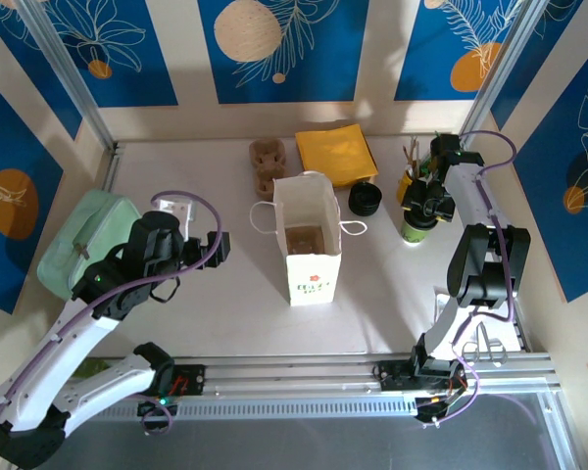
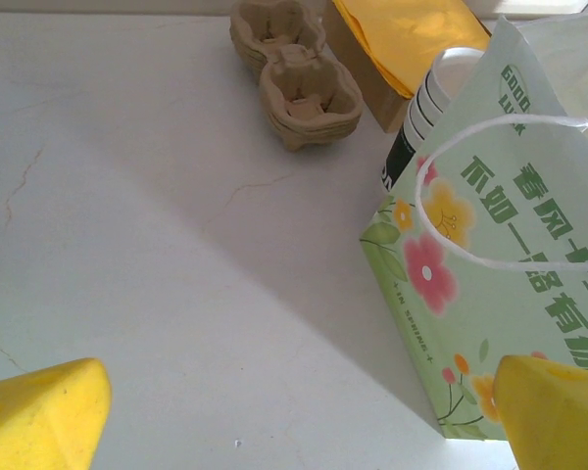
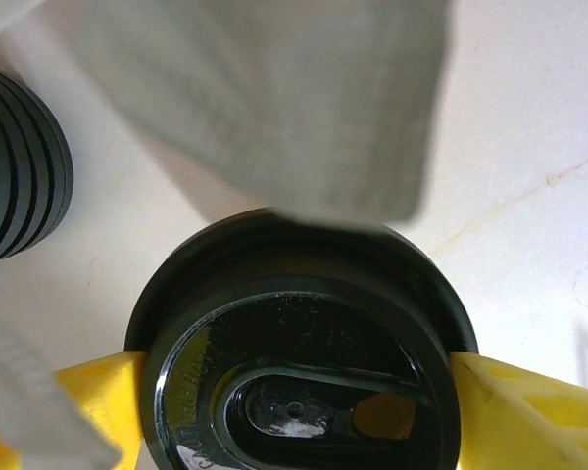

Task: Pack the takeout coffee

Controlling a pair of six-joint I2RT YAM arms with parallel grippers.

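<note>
Tabletop (image 1: 216,313), lid pile (image 1: 365,199) beside takeout coffee (image 3: 304,382)

Bright daylight; diagonal shadow across table (image 2: 127,196); glare on takeout coffee (image 3: 299,362); grey foreground (image 3: 265,98) possibly defocused.

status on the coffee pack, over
Left pincer open, empty, beside the paper bag. Right pincer closed on the takeout coffee at its lid, not yet bagged. Black lid stack stands between it and the bag.

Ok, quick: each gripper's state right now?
Left gripper: open, holding nothing.
Right gripper: closed on the lidded coffee cup.
</note>
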